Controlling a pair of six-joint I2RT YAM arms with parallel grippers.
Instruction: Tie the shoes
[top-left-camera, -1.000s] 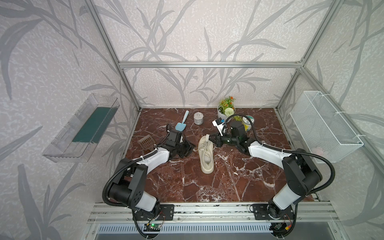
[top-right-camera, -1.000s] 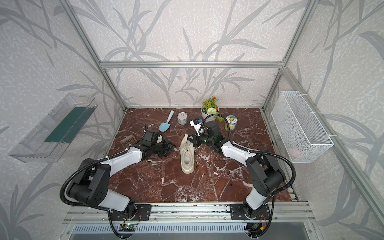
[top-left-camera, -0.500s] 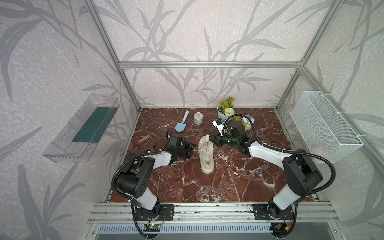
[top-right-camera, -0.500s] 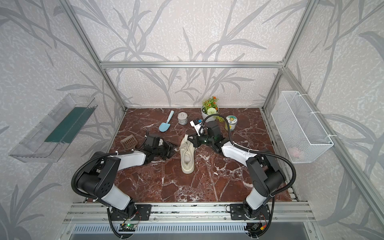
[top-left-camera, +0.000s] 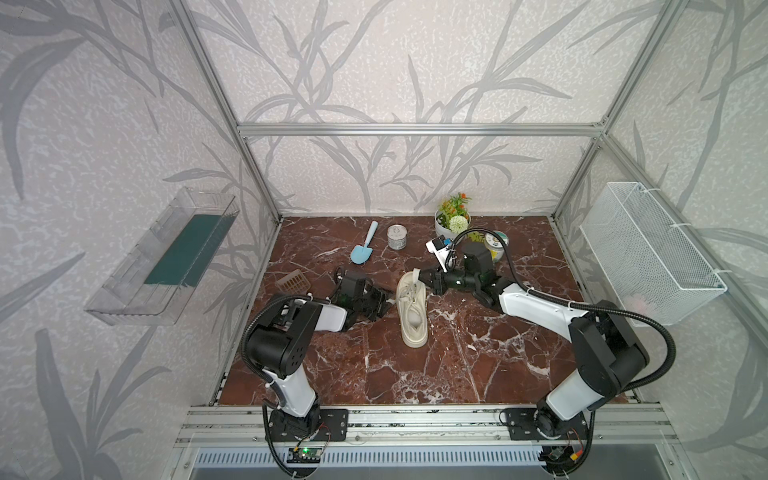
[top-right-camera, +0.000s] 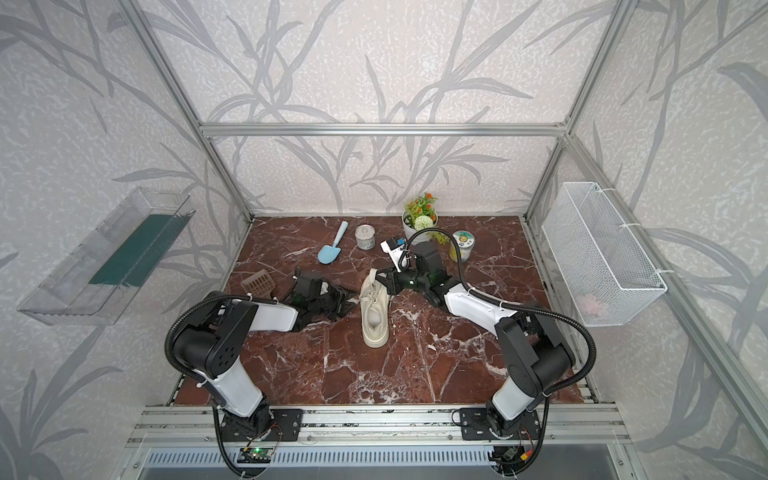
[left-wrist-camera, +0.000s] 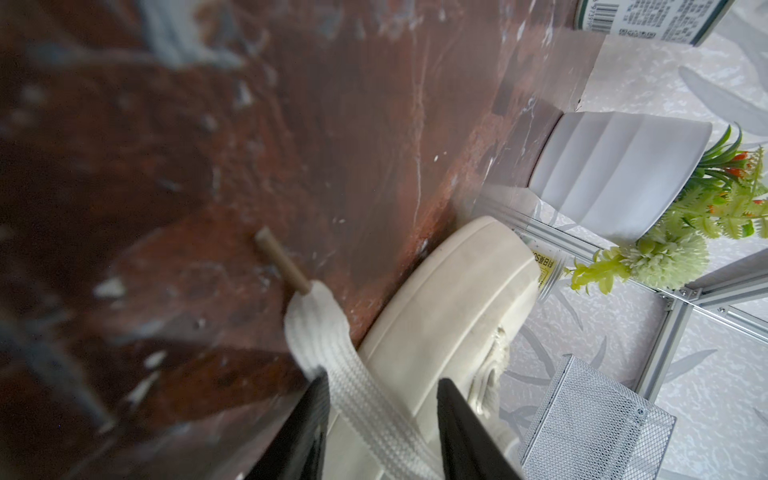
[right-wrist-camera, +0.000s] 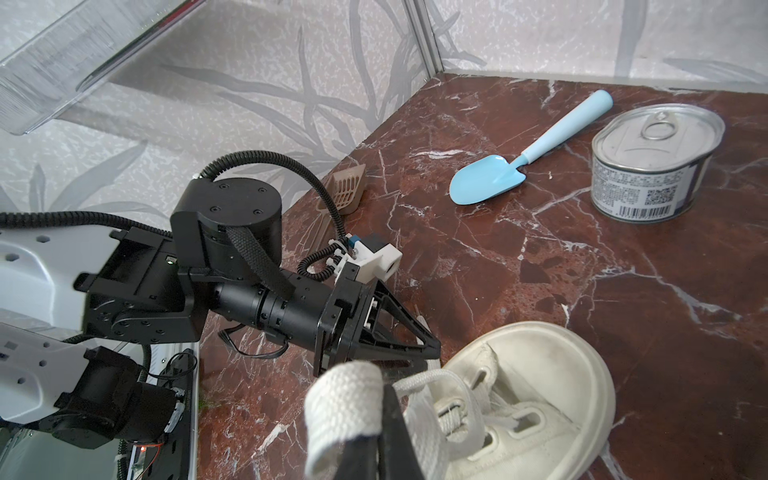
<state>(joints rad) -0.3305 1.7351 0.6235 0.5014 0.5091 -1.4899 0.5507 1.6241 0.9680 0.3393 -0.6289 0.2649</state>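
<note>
A red-brown marble table (top-left-camera: 457, 365) fills the floor of a booth with an aluminium frame and leaf-patterned walls.

The right gripper (top-left-camera: 427, 277) is closed tight on a fold of flat cream lace (right-wrist-camera: 345, 399), held just above the toe end of the sneaker (top-left-camera: 412, 309). The left gripper (left-wrist-camera: 382, 378) lies low at the sneaker's left side with its jaws partly apart. A lace tail (left-wrist-camera: 332, 353) runs between them, against one finger (left-wrist-camera: 316, 415) and clear of the other, so it is not pinched. Its tan aglet (left-wrist-camera: 282, 266) sticks out past the fingertips over the marble.

The sneaker stands on its thick sole near the middle of the table, lengthwise, with its toe toward the back edge.

Along the back edge sit a pale blue trowel (top-left-camera: 362, 249), a tin can (top-left-camera: 397, 237), a white plant pot (top-left-camera: 441, 226) and a small yellow-labelled tub (top-right-camera: 461, 245). A brown slotted scoop (top-left-camera: 293, 281) lies near the left edge. A wire basket (top-left-camera: 648, 253) hangs on the right wall and a clear tray (top-left-camera: 166, 257) on the left wall.
</note>
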